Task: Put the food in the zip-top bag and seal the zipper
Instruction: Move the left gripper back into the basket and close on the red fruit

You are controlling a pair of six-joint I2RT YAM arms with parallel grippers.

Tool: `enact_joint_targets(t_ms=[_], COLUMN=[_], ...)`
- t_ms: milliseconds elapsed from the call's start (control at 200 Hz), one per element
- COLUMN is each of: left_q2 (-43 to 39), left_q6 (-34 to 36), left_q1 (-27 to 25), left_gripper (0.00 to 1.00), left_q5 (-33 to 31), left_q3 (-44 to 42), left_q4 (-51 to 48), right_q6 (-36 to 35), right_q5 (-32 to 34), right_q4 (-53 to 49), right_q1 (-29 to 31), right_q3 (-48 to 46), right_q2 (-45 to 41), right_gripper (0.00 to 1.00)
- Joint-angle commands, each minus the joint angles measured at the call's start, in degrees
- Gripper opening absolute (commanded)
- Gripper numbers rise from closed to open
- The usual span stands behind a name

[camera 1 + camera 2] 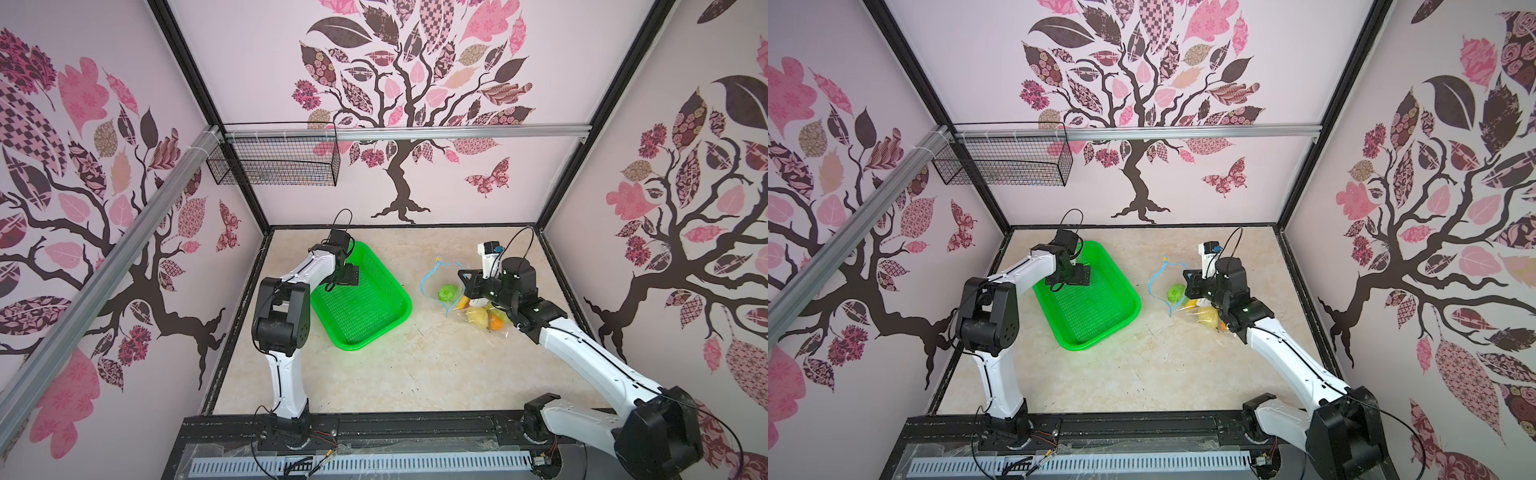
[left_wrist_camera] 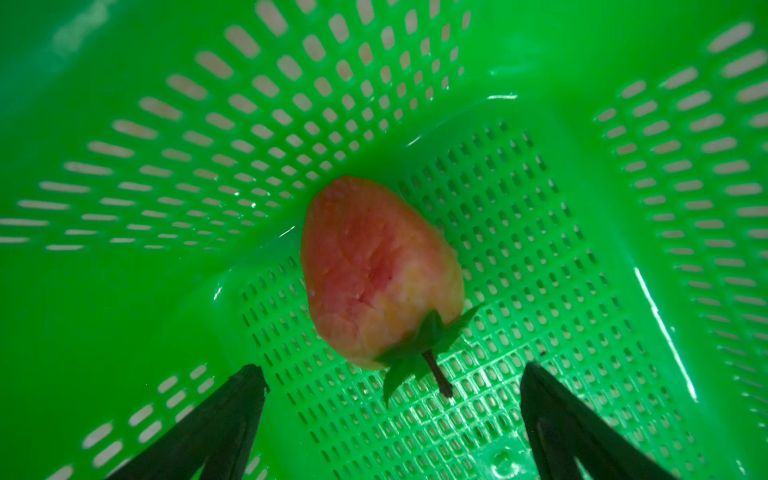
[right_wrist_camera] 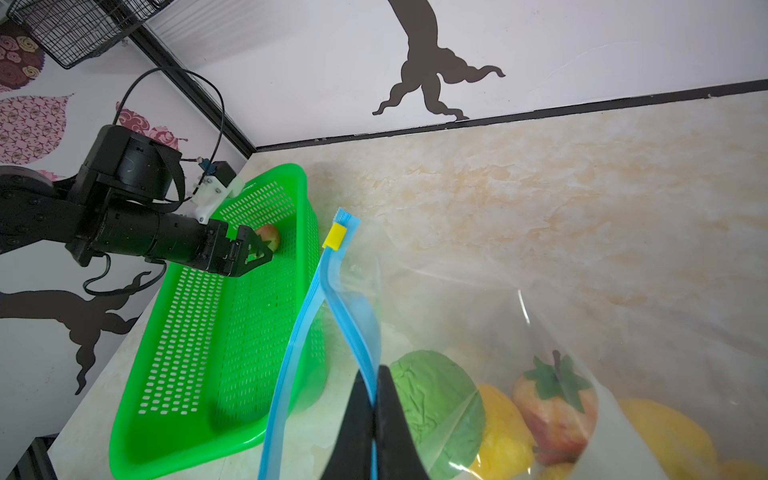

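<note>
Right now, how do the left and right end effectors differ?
The left end effector is open; the right end effector is shut. The left holds nothing, poised at the strawberry in the green basket; the right pinches the blue zipper of the zip-top bag. Both are black and tapered.

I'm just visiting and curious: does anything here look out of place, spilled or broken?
Nothing is spilled or broken. One strawberry lies alone in a corner of the green basket, just ahead of the open left claw; the other food is inside the bag, whose mouth gapes, its zipper pinched by the right claw.
</note>
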Motion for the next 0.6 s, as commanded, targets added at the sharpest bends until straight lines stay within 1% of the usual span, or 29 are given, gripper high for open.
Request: enact_joint_targets(t_ms=[0,85,230,445,595], left_q2=[1.49,2.02,3.41,6.62,8.39], left_q6=[-3.53,-4.99,-7.5,-9.9,-10.13], left_q1=[2.45,3.23,3.3,3.55,3.49], left_gripper=[0.99,0.99,0.99,0.98,0.93], left_q5=[5.44,7.9,9.13,9.29,8.47], left_q3=[3.09,3.32,3.69,5.93,7.08], left_q4=[0.24,1.37,2.98,3.39,3.35], right_q6=[-0.75,-0.77,-0.94,-1.08,-1.21], right_q5=[0.2,0.25,0.6,0.8,0.69], right_q4=[-0.14,-0.08,-0.35,-0.53,-0.51], right_q1=[-0.06,-0.11,-0.07,-0.07,-0.06], right_q3=[2.04,1.97,2.04,2.04,2.04], right_q2=[0.02,-0.3,-0.58,-1.2,-1.2], right_gripper=[0.0,0.0,0.0,0.0,0.0])
